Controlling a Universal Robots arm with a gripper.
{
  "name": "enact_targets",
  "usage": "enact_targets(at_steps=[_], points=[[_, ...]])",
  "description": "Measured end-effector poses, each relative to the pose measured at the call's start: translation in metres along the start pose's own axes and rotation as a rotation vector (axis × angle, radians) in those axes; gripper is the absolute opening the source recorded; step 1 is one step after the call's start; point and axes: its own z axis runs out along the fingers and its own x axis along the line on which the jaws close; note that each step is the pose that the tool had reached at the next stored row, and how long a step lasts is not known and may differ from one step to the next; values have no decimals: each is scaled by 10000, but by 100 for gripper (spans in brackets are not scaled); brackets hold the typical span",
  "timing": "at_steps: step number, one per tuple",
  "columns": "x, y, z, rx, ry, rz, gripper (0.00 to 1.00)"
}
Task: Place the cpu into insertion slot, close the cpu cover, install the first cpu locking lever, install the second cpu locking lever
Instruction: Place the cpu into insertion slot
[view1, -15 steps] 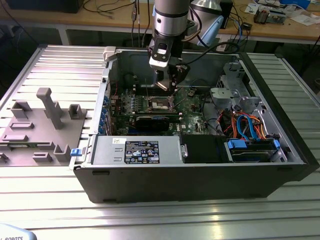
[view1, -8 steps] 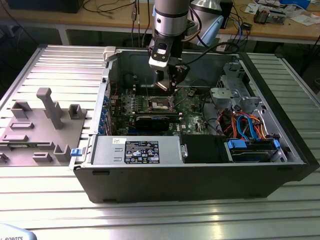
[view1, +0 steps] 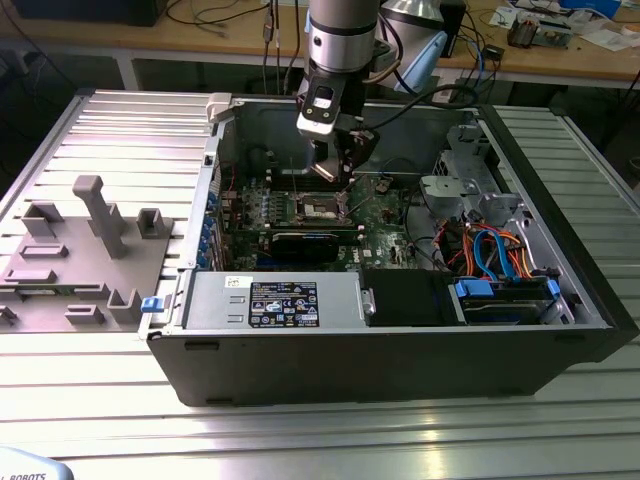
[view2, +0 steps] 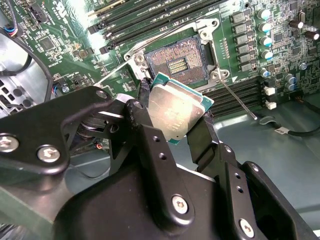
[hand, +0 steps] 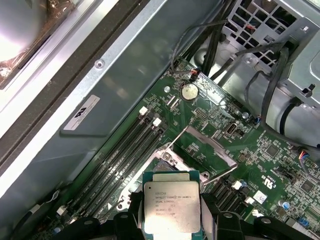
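Second wrist view: your end effector (view2: 174, 114) clamps cpu (view2: 175, 102) by two opposite edges, metal top outward; edge grip spares underside contacts. Chip hangs above bare insertion slot (view2: 176, 61). First wrist view: cpu cover (hand: 210, 146) swung back, leaving socket open.

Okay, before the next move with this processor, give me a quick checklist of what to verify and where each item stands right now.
1. Hold: ok, the claw is shut on the cpu by two opposite edges.
2. Target open: ok, the insertion slot shows bare contacts, with nothing lying in it.
3. Clearance: ok, the cpu cover stands raised off the slot.
4. Latch: ok, the locking lever lies free beside the slot.
5. Chip and slot corner marks matched: cannot tell.
6. Chip level with the slot: cannot tell.
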Motion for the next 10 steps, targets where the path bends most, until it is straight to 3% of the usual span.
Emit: enact_targets(at_steps=[10], points=[[0,0,2,-2,-11,153,55]])
